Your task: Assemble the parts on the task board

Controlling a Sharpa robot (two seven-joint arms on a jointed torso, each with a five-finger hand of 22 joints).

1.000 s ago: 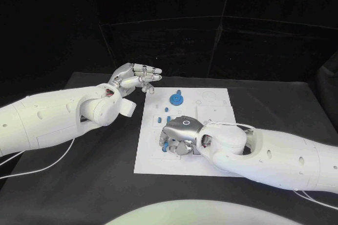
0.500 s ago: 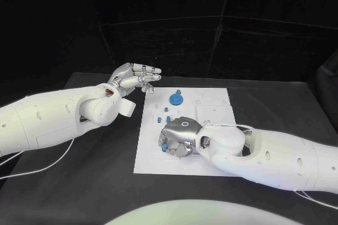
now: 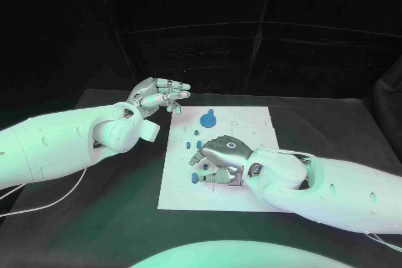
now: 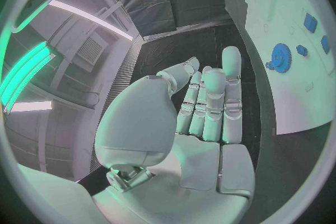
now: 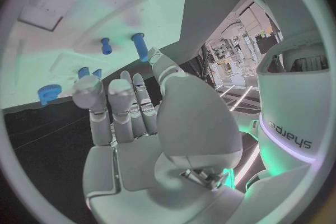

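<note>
the flat white rectangular task board [image 3: 255, 120] lies in the middle of the black table [image 3: 100, 210], running from the centre of the head view down towards the lower middle. near its top left part lies a round blue toothed gear part [image 3: 208, 119], flat on the plate; the left wrist view shows the same gear [image 4: 281, 57] at the right of its circle with small blue pieces beside it. just below the gear, in the head view, sits a tiny blue peg [image 3: 196, 132], and lower still a pair of short blue upright pins [image 3: 194, 144].

the silver right hand [image 3: 219, 158] comes in from the lower right of the frame on its white arm and hangs low over the middle of the board, palm down, fingers curled towards the plate. a small blue round part [image 3: 195, 177] lies on the board just beside its fingertips, at the hand's lower left; whether a finger touches it, and whether the hand grips anything, i cannot tell. in the right wrist view the right hand's fingers [image 5: 119, 106] reach up side by side with the thumb held apart to their right, and beyond them two blue pegs [image 5: 139, 45] stand on the white plate.

the silver left hand [image 3: 159, 93] is at the upper left of the board, off its edge, raised above the table. its fingers are loosely bent and apart, holding nothing; the left wrist view shows the bare palm [image 4: 199, 140] with the fingers stretched out together.
</note>
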